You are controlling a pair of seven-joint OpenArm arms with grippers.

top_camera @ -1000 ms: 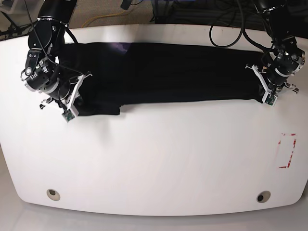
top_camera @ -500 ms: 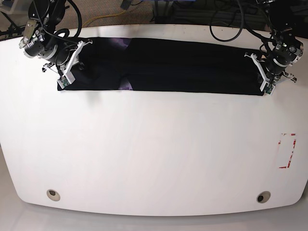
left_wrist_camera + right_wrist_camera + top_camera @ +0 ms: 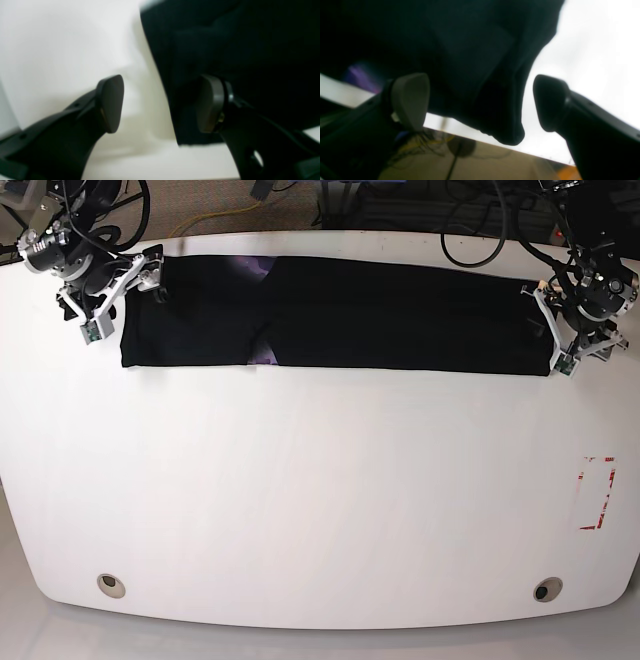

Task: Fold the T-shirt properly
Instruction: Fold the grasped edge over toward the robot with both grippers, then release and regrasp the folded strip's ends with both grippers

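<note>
Logging the T-shirt (image 3: 340, 315) as a long band lying across the table's (image 3: 320, 510) far side: we are judging lengthwise folding done, crosswise folds remaining. Left gripper (image 3: 573, 348) and right gripper (image 3: 112, 297) are both hanging spread at its ends, gripping nothing.

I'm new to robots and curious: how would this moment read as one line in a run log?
shirt: long folded band at table far edge | left gripper: open at shirt end | right gripper: open at other end | next: probably fold ends inward

T-shirt (image 3: 340, 315) spread lengthwise along far edge of surface (image 3: 320, 510); right end effector (image 3: 112, 288) at its left end, left end effector (image 3: 556, 330) at its right end.
</note>
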